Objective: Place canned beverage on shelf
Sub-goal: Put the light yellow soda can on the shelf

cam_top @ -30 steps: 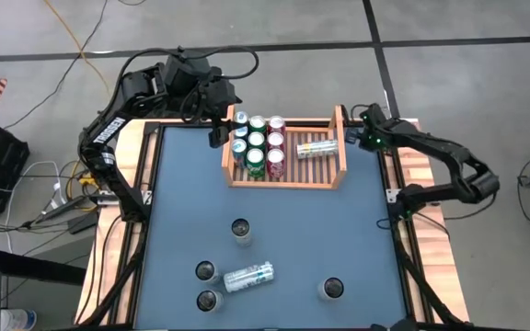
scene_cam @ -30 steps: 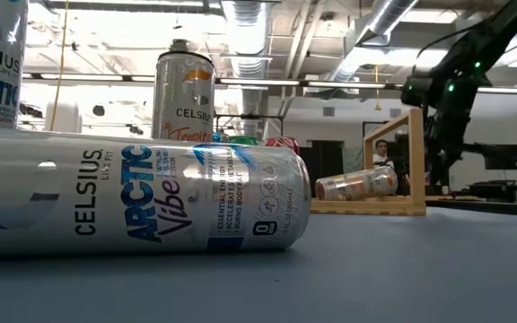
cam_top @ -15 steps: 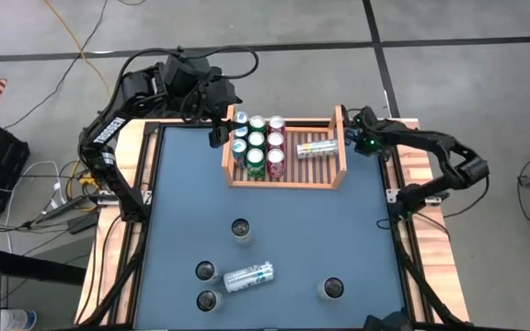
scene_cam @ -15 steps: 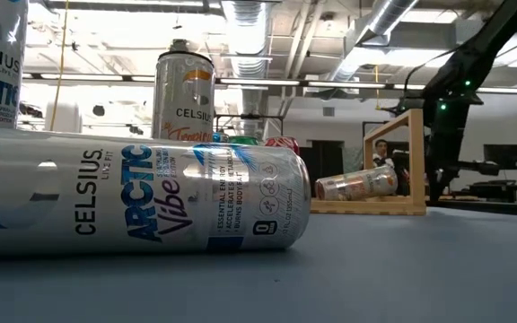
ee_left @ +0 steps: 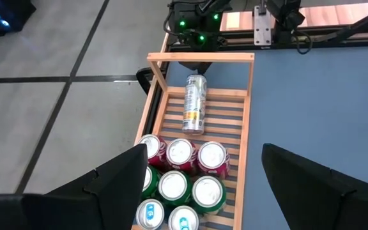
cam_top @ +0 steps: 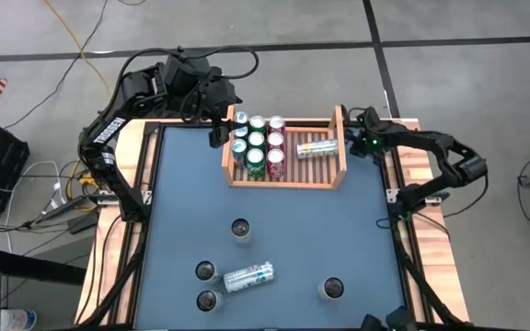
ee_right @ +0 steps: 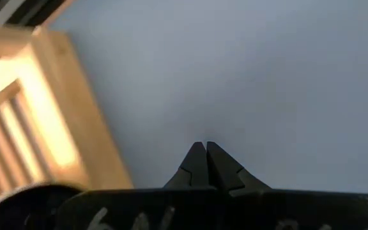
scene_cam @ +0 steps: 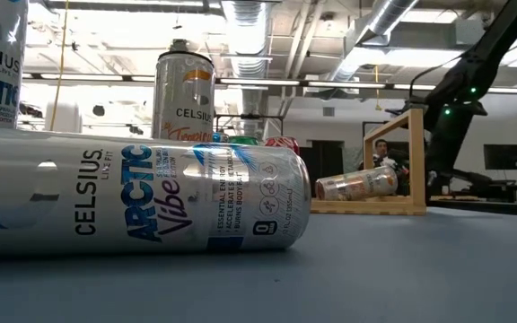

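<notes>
Cans (cam_top: 258, 144) are standing in rows in the shelf (cam_top: 286, 178), one toppled can (cam_top: 316, 147) lying beside them; the right hand (cam_top: 364, 140), pinched shut and empty, is hovering just outside the shelf's right board, seemingly between pickups, while the left hand (cam_top: 217, 127), spread open, is waiting at the far-left corner. Next probably comes nudging the toppled can in the shelf.

- Shelf (cam_top: 286, 175) sits at the surface's (cam_top: 339, 230) far edge.
- Upright cans (cam_top: 258, 145) fill its left part; one toppled can (cam_top: 316, 148) lies right of them.
- Five loose cans (cam_top: 241, 229) stand or lie before it.
</notes>
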